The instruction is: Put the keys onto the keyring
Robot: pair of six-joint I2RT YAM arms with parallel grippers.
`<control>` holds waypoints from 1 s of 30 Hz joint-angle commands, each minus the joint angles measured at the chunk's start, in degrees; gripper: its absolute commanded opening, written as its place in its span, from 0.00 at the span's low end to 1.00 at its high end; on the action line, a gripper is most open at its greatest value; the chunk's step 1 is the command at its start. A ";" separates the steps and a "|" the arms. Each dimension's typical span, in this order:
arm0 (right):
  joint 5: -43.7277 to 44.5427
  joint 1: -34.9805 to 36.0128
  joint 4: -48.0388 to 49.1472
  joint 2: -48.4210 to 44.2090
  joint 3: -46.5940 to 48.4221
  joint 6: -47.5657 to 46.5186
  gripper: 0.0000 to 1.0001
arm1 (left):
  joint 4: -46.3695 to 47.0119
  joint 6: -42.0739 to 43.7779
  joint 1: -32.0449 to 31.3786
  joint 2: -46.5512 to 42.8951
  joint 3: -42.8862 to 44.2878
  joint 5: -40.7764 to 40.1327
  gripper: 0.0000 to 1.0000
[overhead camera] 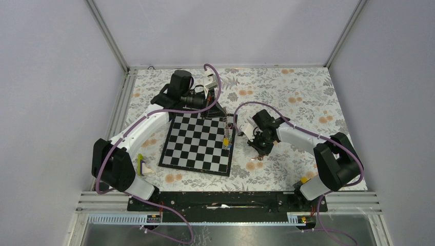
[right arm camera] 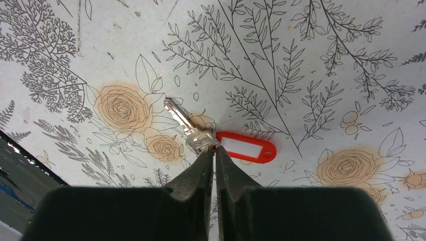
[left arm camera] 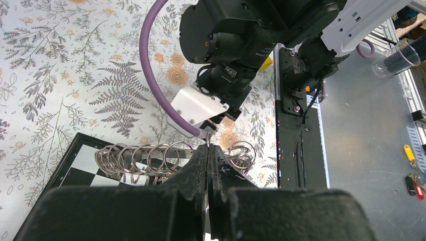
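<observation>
While the key (right arm camera: 182, 120) is lying on the counter (right arm camera: 326, 60), step: seemingly grasping it for pickup
Right claw (right arm camera: 213, 153): pinching shut on the key's head, beside its red tag (right arm camera: 246, 147)
Other keys (overhead camera: 226, 141): hanging from the keyring over the chessboard's (overhead camera: 197, 143) right edge
Left claw (left arm camera: 208, 153): clamping together on the keyring (left arm camera: 120, 159), over the chessboard's far edge
Next move: likely lifting the key and threading it into the coil
</observation>
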 commanded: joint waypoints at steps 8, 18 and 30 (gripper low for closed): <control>-0.77 0.47 0.83 0.43 0.92 0.40 0.18 | 3.37 0.42 0.38 -2.95 0.20 2.07 0.00; -0.35 0.46 0.72 0.61 0.32 0.24 0.17 | 3.34 0.47 0.60 -2.98 0.11 2.24 0.00; -0.38 0.48 0.97 1.40 -0.23 0.45 0.16 | 3.35 0.44 0.65 -3.12 0.07 2.45 0.00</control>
